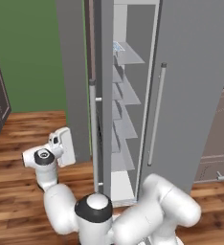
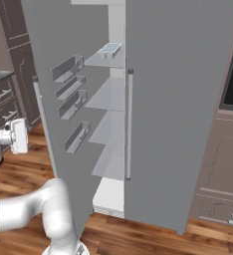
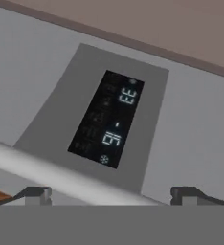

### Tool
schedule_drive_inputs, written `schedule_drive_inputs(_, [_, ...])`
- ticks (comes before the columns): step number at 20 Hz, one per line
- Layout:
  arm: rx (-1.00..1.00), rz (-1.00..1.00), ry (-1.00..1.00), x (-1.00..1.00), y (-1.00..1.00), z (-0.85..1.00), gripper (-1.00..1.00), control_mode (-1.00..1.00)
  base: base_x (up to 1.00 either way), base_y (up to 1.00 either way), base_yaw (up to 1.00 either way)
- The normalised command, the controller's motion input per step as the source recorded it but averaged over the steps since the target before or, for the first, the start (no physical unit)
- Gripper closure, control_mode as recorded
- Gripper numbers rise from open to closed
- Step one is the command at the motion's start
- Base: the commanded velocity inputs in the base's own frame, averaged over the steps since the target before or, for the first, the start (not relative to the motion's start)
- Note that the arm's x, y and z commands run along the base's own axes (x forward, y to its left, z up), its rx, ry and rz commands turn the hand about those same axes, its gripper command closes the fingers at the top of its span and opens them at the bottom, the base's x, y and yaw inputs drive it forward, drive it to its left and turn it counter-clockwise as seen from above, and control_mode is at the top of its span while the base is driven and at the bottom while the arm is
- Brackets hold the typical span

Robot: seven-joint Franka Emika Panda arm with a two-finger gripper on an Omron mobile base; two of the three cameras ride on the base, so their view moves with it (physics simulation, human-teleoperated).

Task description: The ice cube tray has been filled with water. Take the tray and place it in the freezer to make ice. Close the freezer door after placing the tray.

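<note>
The ice cube tray (image 1: 117,47) (image 2: 110,49), white with pale blue water in its cells, lies on the top shelf inside the freezer (image 1: 126,119) (image 2: 111,129). The freezer door (image 1: 75,72) (image 2: 63,124) stands swung open, its inner bins facing the right base view. My gripper (image 1: 67,147) (image 2: 20,135) (image 3: 111,195) is open and empty, low on the door's outer side. In the hand view it faces the dark dispenser panel (image 3: 109,119), with the door's bar handle (image 3: 61,176) (image 1: 93,134) running just ahead of the fingertips (image 3: 37,194).
The plain grey refrigerator door (image 1: 195,86) (image 2: 183,99) is closed to the right of the freezer. Dark brown cabinets (image 2: 9,94) (image 1: 219,143) flank both sides. A green wall (image 1: 28,57) rises behind at the left, and wooden floor (image 1: 18,201) lies around the base.
</note>
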Motion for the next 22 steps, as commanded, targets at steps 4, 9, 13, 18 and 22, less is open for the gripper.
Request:
schedule_drive_inputs(4, [0.00, -0.20, 0.08, 0.61, -0.15, -0.08, -1.00, -1.00, 0.00, 0.00, 0.00])
schedule_drive_inputs(9, [0.00, -0.23, 0.05, 0.52, -0.17, -0.10, -1.00, -1.00, 0.00, 0.00, 0.00])
schedule_drive_inputs(13, [0.00, -0.24, 0.05, 0.20, -0.36, -0.10, -1.00, -1.00, 0.00, 0.00, 0.00])
schedule_drive_inputs(18, [0.00, -0.27, 0.01, 0.00, -0.59, -0.14, -1.00, -1.00, 0.00, 0.00, 0.00])
schedule_drive_inputs(22, [0.00, -0.26, 0.00, -0.04, -0.66, -0.11, -1.00, -1.00, 0.00, 0.00, 0.00])
